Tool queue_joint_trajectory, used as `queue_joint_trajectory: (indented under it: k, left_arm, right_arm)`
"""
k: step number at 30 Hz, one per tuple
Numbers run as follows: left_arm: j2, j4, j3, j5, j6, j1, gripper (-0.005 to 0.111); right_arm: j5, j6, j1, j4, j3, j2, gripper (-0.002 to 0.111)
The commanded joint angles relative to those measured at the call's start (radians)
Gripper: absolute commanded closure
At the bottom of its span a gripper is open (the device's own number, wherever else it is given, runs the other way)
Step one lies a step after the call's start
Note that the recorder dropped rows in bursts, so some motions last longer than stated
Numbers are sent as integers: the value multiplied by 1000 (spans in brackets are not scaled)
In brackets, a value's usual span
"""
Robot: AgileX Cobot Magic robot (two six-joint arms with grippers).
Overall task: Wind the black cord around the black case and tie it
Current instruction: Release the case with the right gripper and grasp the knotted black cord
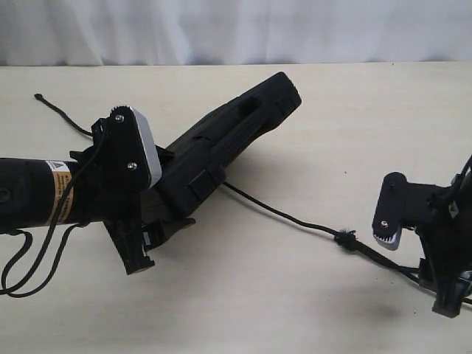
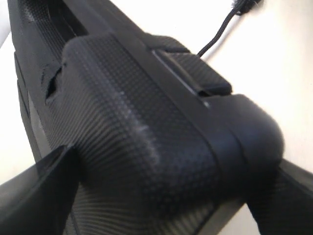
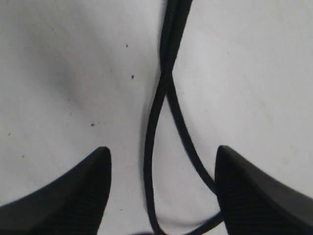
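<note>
The black case [image 1: 236,133] lies aslant across the middle of the table, its far end pointing to the back right. My left gripper [image 1: 147,228] is shut on its near end. In the left wrist view the textured case [image 2: 122,98] fills the space between both fingers of that gripper [image 2: 166,166]. The black cord [image 1: 295,215] starts at the back left, passes under the case and runs on past a frayed knot [image 1: 345,237] to my right gripper [image 1: 445,299]. That gripper [image 3: 162,149] hangs open just over the table, with two crossing strands of cord [image 3: 149,127] lying loose between its fingers.
The pale table [image 1: 243,295] ends at a white backdrop [image 1: 236,29] behind. The left arm's own glossy cables [image 1: 29,258] loop at the left edge. The cord's free end [image 1: 38,96] lies at the back left.
</note>
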Motion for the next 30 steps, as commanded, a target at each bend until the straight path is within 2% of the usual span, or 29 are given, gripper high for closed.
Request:
queue_joint_trajectory:
  k: [1, 7, 9, 12, 13, 15, 17, 18, 20, 25, 30]
  left_arm:
    - [-4, -9, -7, -21, -17, 4, 107]
    - [-4, -9, -7, -21, -17, 4, 107]
    - [-4, -9, -7, -21, -17, 4, 107]
    - [-4, -9, -7, -21, -17, 4, 107]
    - [-4, -9, -7, -21, -17, 4, 107]
    - [-4, -9, -7, -21, -17, 4, 107]
    - [-4, -9, -7, -21, -17, 4, 107]
    - [-4, -9, -7, -21, -17, 4, 107]
    - [-4, -9, -7, -21, -17, 4, 107]
    - [-4, -13, -7, -21, -17, 4, 107]
    - [-4, -13, -7, -21, -17, 4, 107]
  right_arm:
    - [-136, 82, -6, -12, 21, 22, 50]
    - [-161, 136, -6, -12, 17, 180, 50]
    - [-161, 151, -6, -21, -3, 230, 54]
    - [-161, 224, -6, -19, -56, 304, 77]
    - [-149, 285, -6, -19, -86, 318, 89]
    - [-115, 359, -6, -11, -126, 320, 102]
    - [-41, 434, -6, 16, -189, 320, 104]
    - [42, 445, -6, 79, -240, 320, 104]
    - [90, 445, -6, 229, -289, 320, 104]
    - [20, 445, -6, 515, -310, 320, 104]
    - [-46, 469, -6, 700, -310, 320, 104]
